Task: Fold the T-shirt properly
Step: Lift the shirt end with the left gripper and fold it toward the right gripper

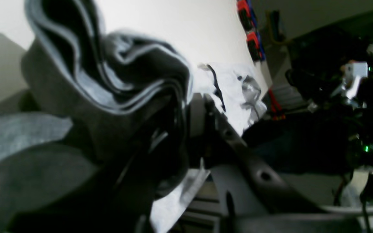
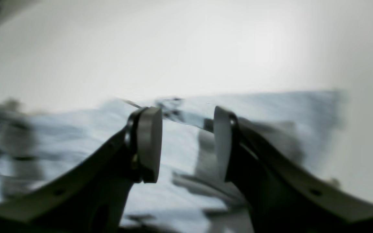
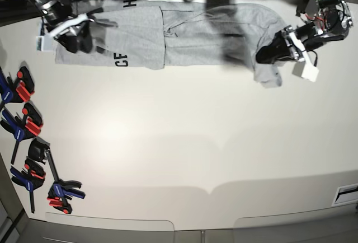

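Base view: T-shirt (image 3: pixel 184 36) along table (image 3: pixel 179 142) edge

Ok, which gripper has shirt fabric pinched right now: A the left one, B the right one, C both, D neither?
A: the left gripper is shut on a bunched edge of the T-shirt, while the right gripper stands open above it.

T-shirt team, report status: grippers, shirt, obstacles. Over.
Left gripper shut on bunched T-shirt fabric at one end. Right gripper open over the other end. Shirt partly folded on table. Clamps well aside.
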Motion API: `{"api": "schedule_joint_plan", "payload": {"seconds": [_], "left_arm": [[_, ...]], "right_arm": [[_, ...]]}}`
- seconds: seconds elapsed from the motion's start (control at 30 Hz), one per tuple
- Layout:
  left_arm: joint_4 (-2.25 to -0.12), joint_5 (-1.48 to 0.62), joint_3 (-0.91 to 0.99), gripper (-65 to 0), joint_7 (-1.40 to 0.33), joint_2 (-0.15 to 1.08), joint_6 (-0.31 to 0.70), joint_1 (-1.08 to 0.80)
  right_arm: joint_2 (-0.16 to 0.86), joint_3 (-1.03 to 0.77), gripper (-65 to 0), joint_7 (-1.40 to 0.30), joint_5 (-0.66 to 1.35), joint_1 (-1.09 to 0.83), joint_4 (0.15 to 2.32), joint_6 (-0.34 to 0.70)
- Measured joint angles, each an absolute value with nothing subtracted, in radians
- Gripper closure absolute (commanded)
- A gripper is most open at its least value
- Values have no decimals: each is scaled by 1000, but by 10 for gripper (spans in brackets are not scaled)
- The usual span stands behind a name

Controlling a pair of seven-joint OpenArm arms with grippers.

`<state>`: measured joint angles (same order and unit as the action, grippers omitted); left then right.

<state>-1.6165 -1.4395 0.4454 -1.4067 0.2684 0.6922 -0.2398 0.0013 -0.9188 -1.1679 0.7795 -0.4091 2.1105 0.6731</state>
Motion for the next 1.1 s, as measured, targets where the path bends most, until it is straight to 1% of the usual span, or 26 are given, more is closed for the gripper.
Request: {"api": "schedule_joint_plan", "payload": {"seconds": [0.17, 0.27, 0.37, 0.53, 0.57, 0.73, 0.83, 0.9, 0.93, 0.97, 1.0, 1.03, 1.1], "left_arm": [[-1695, -1436, 331, 0, -1407, 233, 692, -286], [-1722, -1427, 250, 0, -1411, 188, 692, -292], [-1728, -1338, 178, 0, -1408, 147, 693, -278], [-1728, -1251, 63, 0, -1413, 78, 692, -245], [-1728, -1219, 39, 0, -1389, 68, 693, -237], [-1728, -1101, -45, 0, -1336, 47, 692, -213], [-1728, -1087, -67, 0, -1333, 47, 692, -202], [-1728, -1087, -72, -151, -1312, 48, 692, -202], [-1728, -1086, -73, -214, -1286, 47, 692, -204], [-1728, -1087, -73, -256, -1255, 47, 692, -204], [-1728, -1087, -73, -279, -1225, 47, 692, -203], [-1728, -1087, -73, -287, -1208, 47, 691, -198], [-1728, -1087, -72, -286, -1208, 38, 691, -179]], "right_arm": [[53, -922, -245, -1133, 684, -424, 2111, 639], [60, -922, -245, -1121, 682, -423, 2111, 631], [60, -920, -245, -1122, 681, -424, 2111, 632], [61, -920, -245, -1122, 681, -423, 2111, 632], [61, -920, -245, -1122, 684, -424, 2111, 632], [61, -920, -245, -1122, 685, -423, 2111, 631], [61, -920, -245, -1122, 688, -424, 2111, 628], [61, -919, -245, -1122, 688, -424, 2111, 628], [60, -919, -245, -1122, 688, -424, 2111, 628], [61, -918, -245, -1122, 690, -423, 2111, 628], [61, -918, -245, -1122, 692, -423, 2111, 628], [61, -918, -245, -1122, 696, -423, 2111, 628], [61, -918, -245, -1115, 697, -423, 2111, 628]]}}
